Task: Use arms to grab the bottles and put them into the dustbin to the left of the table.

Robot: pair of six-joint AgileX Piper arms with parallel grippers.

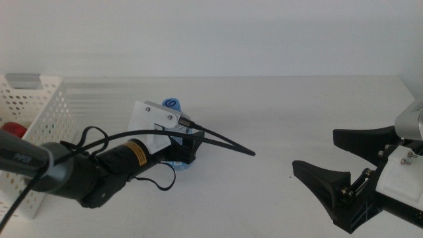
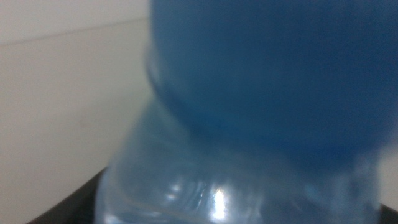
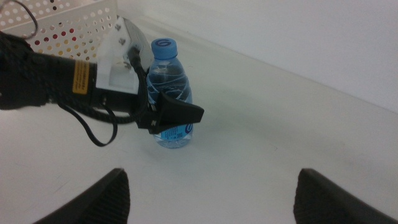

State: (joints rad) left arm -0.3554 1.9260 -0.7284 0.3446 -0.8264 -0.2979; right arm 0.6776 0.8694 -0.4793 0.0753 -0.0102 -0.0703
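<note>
A small clear water bottle with a blue cap [image 1: 172, 104] stands upright on the white table [image 1: 284, 112], left of centre. My left gripper [image 1: 192, 149] reaches in from the left and sits around the bottle's body. The right wrist view shows the bottle [image 3: 170, 81] with the left gripper [image 3: 177, 115] across its lower half. In the left wrist view the blurred blue cap [image 2: 273, 68] fills most of the picture. The white holed dustbin [image 1: 36, 112] stands at the left edge, with something red [image 1: 12, 127] inside. My right gripper [image 1: 324, 175] waits open at the lower right.
A black cable [image 1: 162, 182] loops from the left arm to the camera on its wrist. The dustbin's holed wall [image 3: 68, 25] lies just behind the left arm. The table's back edge meets a pale wall.
</note>
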